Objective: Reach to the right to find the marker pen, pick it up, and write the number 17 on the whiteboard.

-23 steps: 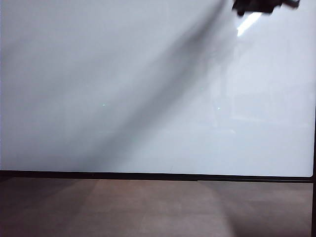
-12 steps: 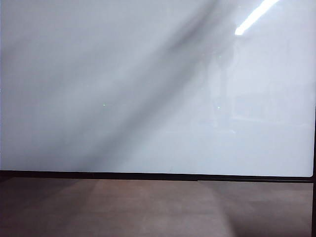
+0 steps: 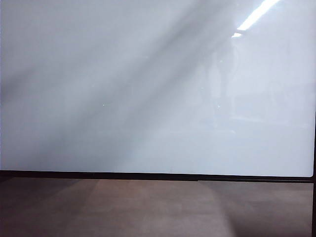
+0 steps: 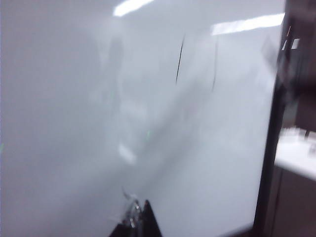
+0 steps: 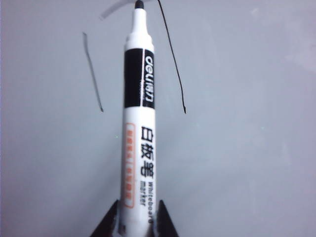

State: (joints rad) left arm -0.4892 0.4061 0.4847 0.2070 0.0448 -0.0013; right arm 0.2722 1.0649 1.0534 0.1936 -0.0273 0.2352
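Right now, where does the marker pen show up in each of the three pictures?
Exterior view: not in it.
Left wrist view: not in it.
Right wrist view: the marker pen runs up the middle, held in the right gripper.
Shared landmark: the whiteboard, with black strokes in both wrist views.

Brown-grey surface (image 3: pixel 148 207) in shadow, white counter (image 4: pixel 298 158) over dark cabinet.

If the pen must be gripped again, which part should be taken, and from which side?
Grip the pen low on its straight round barrel, near the rear end where the right end effector now clamps it, closing from both flanks. That probably keeps the tip free for the whiteboard.
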